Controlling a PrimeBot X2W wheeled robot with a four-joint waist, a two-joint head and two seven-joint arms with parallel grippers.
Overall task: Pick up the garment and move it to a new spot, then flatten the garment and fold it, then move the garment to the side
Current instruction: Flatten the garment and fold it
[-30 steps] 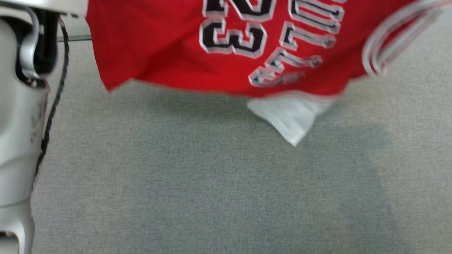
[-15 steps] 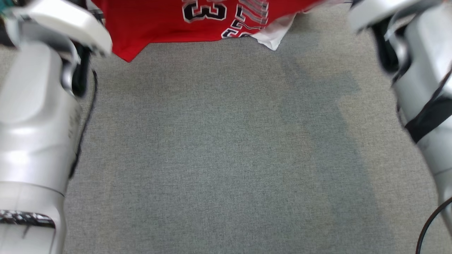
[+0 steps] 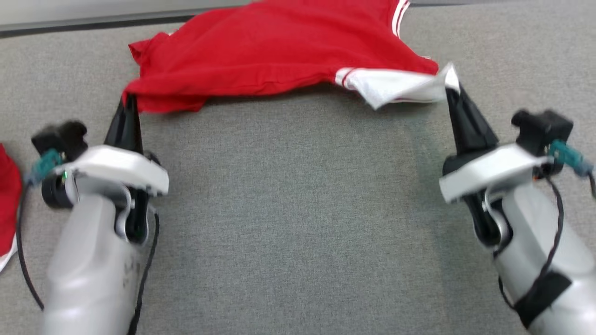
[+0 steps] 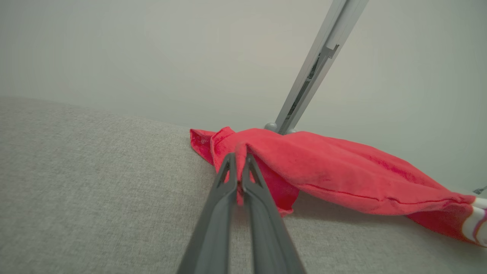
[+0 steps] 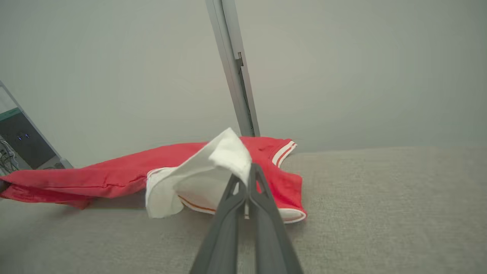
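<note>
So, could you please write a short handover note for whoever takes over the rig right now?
Left gripper: shut on a red corner of the shirt.
Right gripper: shut on its white flap.
Shirt: lying rumpled on the grey surface, ahead of both arms.
Done: shirt is down on the surface, gripped at two near corners.
Left: flatten it, fold it, move it aside.
</note>
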